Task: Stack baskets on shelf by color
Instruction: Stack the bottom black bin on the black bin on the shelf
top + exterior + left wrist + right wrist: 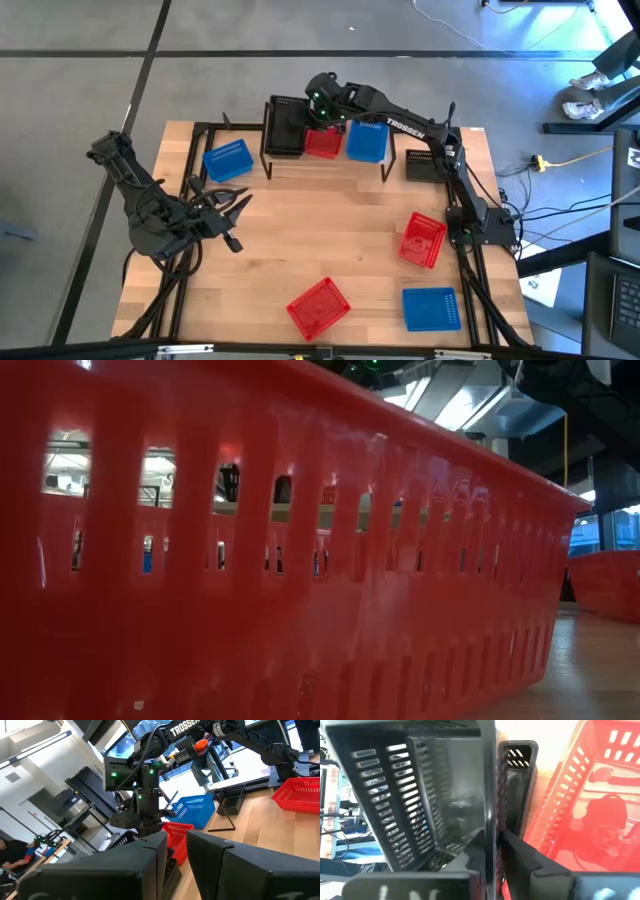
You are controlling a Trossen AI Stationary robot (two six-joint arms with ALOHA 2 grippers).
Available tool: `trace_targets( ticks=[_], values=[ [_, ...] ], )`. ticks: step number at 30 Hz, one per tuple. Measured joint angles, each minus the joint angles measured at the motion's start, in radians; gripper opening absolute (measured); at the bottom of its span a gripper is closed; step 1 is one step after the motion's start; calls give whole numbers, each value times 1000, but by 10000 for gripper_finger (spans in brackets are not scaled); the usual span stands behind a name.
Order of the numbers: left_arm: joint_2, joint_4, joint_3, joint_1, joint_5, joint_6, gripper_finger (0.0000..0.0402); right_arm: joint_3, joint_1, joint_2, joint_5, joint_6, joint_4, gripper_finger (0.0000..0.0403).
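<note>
only the high view takes in the whole counter point(300, 240): the shelf point(325, 160) at the far edge carries a black basket point(287, 127), a red basket point(323, 143) and a blue basket point(366, 141) side by side, while loose baskets lie about, blue at far left point(228, 160), black at far right point(424, 164), two red and one blue nearer. the right wrist view shows the right hand point(496, 840) with its fingers narrow around the black basket's grid wall point(490, 780), the red basket point(590, 795) just beside. the low view is filled by a near red basket's point(280, 560) slotted wall. the left hand point(225, 215) waits over the counter's left, fingers a narrow gap apart in its wrist view.
</note>
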Motion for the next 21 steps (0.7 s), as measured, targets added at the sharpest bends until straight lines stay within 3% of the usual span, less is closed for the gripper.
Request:
trace_targets(
  ticks=[14, 21],
  values=[
    [0, 0, 0, 0, 0, 0, 69, 0, 6, 0, -28, -15, 7, 51],
    [0, 0, 0, 0, 0, 0, 69, 0, 7, 0, -8, -36, 7, 20]
  ],
)
